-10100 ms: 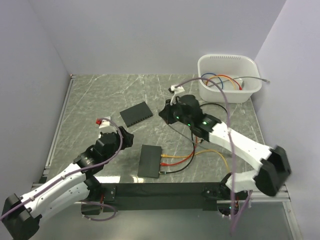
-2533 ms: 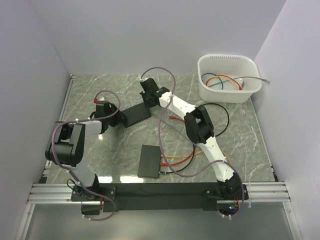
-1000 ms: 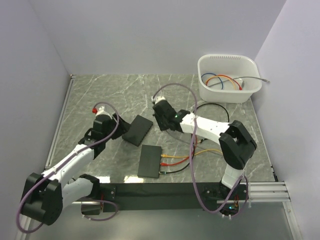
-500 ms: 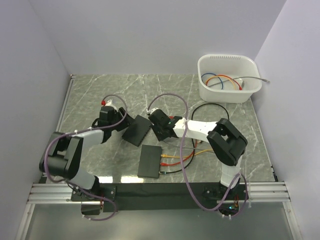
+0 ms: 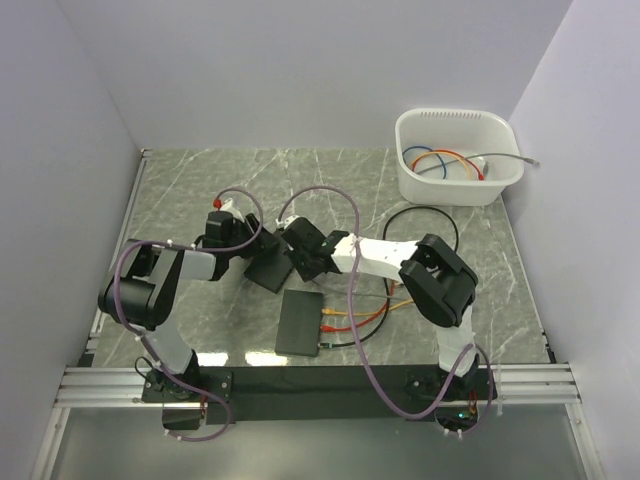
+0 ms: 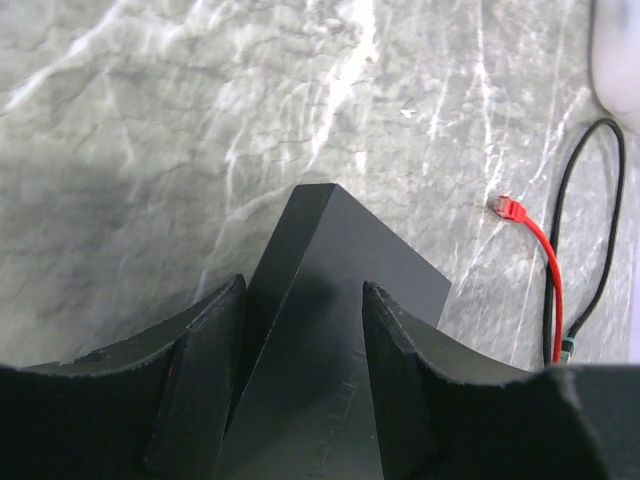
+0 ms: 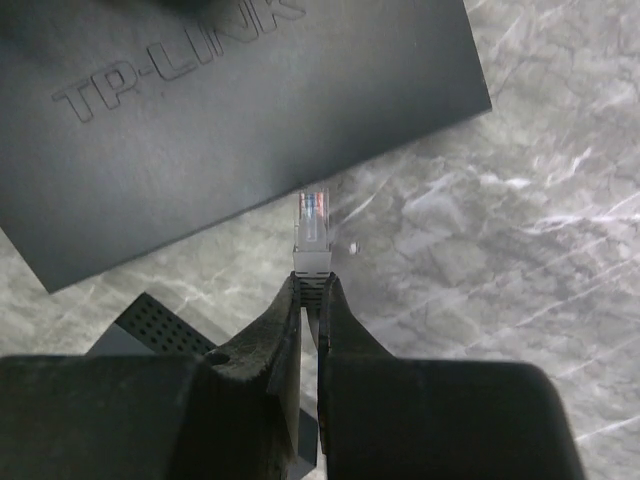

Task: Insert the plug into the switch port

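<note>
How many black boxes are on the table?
2. One black box is in the middle, in the left pincer; the other lies nearer the front edge, orange cables at its side. None seems hidden.

1. The bench (image 5: 200,190) is grey-green stone, marbled with pale white veins.
2. The switch (image 7: 230,110) is matte black, with raised lettering in the same black.
3. The plug (image 7: 312,225) is clear, with tiny coloured stripes inside.
4. The left claw (image 6: 302,290) and right claw (image 7: 312,285) are black.
5. A second switch (image 5: 300,322) is black.
6. One loose cable (image 6: 548,262) is bright red.
7. The tub (image 5: 450,190) is white, holding orange, blue and red loops.
</note>
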Controlling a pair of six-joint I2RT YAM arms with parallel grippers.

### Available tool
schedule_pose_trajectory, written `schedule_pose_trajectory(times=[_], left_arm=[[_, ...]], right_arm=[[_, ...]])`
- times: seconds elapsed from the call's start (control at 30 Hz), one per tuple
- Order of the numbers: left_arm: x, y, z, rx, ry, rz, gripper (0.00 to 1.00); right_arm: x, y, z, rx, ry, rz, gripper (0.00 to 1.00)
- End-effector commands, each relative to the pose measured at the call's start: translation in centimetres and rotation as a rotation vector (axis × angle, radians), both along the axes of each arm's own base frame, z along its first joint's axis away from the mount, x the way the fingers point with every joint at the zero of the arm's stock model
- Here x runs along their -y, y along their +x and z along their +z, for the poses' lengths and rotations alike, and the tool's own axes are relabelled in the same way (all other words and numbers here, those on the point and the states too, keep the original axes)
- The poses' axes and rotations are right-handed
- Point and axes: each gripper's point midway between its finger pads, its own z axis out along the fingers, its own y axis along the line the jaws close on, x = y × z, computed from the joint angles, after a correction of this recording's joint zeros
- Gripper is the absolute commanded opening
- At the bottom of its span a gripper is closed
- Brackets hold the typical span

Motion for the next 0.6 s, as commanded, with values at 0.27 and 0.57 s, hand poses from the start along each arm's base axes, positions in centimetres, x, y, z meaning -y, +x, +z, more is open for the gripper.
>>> schedule_pose_trajectory(times=[0.27,0.57], left_arm=[[1.65,-0.84,-0.13,0.048,0.006,-0.1,0.56],[1.74,-0.56,0.1,0.053,0.037,-0.129,0.56]], right_arm=[[-1.12,1.55,0.81,0.029,-0.018,-0.009,0.0],[-0.96,1.94,1.26,0.048,-0.03,-0.015,0.0]])
